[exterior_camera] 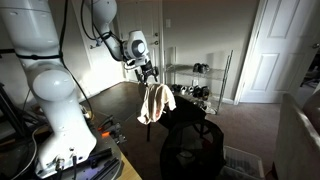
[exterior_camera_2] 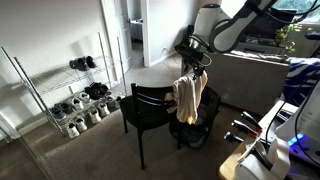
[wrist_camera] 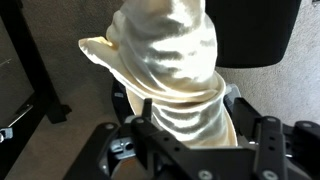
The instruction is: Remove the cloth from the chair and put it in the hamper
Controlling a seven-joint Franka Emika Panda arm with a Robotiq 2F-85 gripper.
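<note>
A cream-white cloth (exterior_camera: 153,103) hangs over the chair's back in both exterior views (exterior_camera_2: 187,98). The gripper (exterior_camera_2: 192,62) is closing on the cloth's top. The cloth hangs near the dark mesh hamper (exterior_camera: 195,145), which also shows beside the black chair (exterior_camera_2: 150,105). In the wrist view the cloth (wrist_camera: 175,60) fills the space between my fingers (wrist_camera: 190,125) and drapes away from the camera. The chair's dark back (wrist_camera: 255,30) lies behind it.
A wire shoe rack (exterior_camera_2: 70,90) with several shoes stands against the wall, also seen in an exterior view (exterior_camera: 195,80). White doors (exterior_camera: 275,50) are at the back. A table edge with cables (exterior_camera_2: 255,145) lies near the robot base.
</note>
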